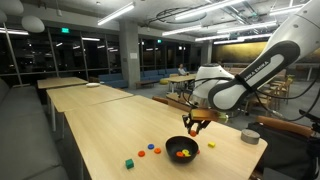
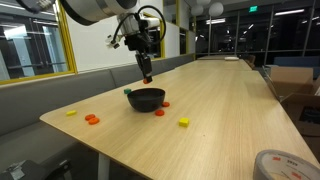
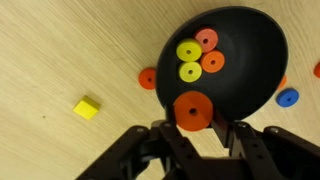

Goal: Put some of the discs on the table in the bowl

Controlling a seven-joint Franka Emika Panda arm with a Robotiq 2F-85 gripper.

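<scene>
Gripper is pinching one orange disc by its rim, jaws about half open on it and the disc's flat face turned toward the wrist camera. In both exterior views the gripper is hanging above the black bowl, clear of it, with the orange piece showing at the fingertips. In the wrist view the held disc is overlapping the near rim of the bowl. The bowl is sitting on the pale wood table and is holding four discs close together: two yellow discs and two orange-red discs. Outside the bowl, a loose orange disc is lying just beside its wall, a blue disc is lying near the opposite side, and a yellow cube is sitting well apart. In an exterior view a green cube is resting on the table away from the bowl, and a tape roll is lying near the table edge.
</scene>
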